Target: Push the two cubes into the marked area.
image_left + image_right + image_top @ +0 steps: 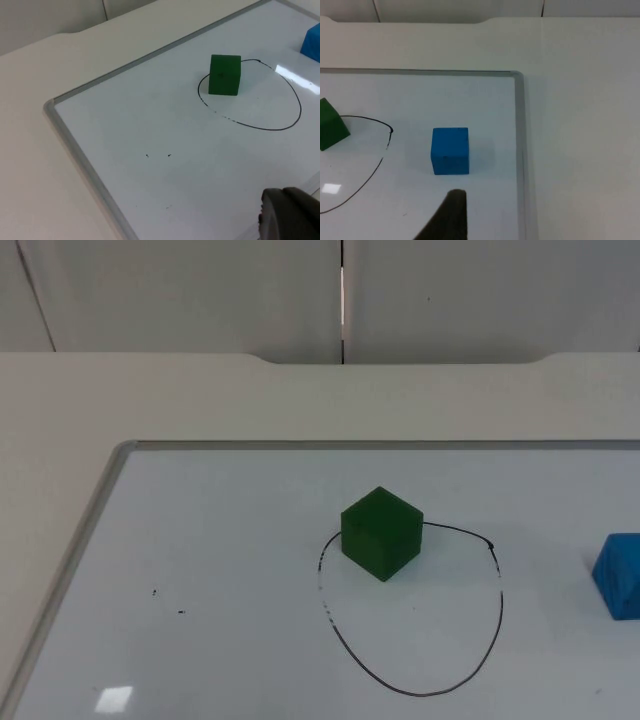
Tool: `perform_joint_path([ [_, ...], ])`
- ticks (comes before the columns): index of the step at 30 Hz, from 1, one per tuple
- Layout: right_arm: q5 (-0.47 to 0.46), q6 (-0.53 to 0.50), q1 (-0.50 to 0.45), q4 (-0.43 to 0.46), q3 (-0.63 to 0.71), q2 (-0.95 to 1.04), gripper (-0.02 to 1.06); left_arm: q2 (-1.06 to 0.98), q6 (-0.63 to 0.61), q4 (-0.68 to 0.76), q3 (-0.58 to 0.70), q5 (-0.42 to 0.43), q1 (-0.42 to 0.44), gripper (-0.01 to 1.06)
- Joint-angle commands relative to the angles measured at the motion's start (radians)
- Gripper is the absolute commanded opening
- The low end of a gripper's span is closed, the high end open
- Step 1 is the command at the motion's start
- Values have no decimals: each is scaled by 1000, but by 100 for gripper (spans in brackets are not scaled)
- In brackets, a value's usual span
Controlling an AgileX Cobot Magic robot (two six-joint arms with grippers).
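Blue cube outside the ring, green cube on its line.
From the top, the marked area [415, 615] lay nearest, green cube [381, 533] straddling its far-left edge, blue cube [620, 575] well right. Left wrist: left gripper [290, 212] waited far from the green cube [224, 74]. Right wrist: right gripper [451, 212] sat just in front of the blue cube [450, 150], nearer arm; the jaws' state I could not tell.

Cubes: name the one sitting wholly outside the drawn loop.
The blue cube, well clear of the black loop; the green cube straddles its line.
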Motion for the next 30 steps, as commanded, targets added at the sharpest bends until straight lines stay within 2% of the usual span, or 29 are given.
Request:
perform_joint_path([
  [1, -8, 4, -7, -3, 7, -3, 105, -4, -6, 3, 4, -1, -3, 0],
  [10, -8, 4, -7, -11, 5, 15, 105, -4, -6, 3, 4, -1, -3, 0],
  [14, -21, 51, -7, -3, -11, 91, 100, -4, -6, 3, 4, -1, -3, 0],
  [17, -33, 61, -7, -12, -67, 198, 78, -4, -6, 3, 4, -1, -3, 0],
  [18, -43, 66, -7, -12, -91, 239, 68, -4, -6, 3, 4, -1, -3, 0],
  [19, -43, 66, -7, -12, -91, 239, 68, -4, -6, 3, 4, -1, -3, 0],
  [20, -63, 66, -7, -12, -128, 298, 49, -4, -6, 3, 4, -1, -3, 0],
  [24, -72, 66, -7, -3, -246, 495, 5, -4, -6, 3, 4, -1, -3, 0],
  [25, -72, 66, -7, -3, -246, 495, 5, -4, -6, 3, 4, -1, -3, 0],
  [26, -72, 70, -7, 0, -272, 549, 0, -4, -6, 3, 4, -1, -3, 0],
  [30, -79, 97, -7, 12, -330, 751, 0, -4, -6, 3, 4, -1, -3, 0],
])
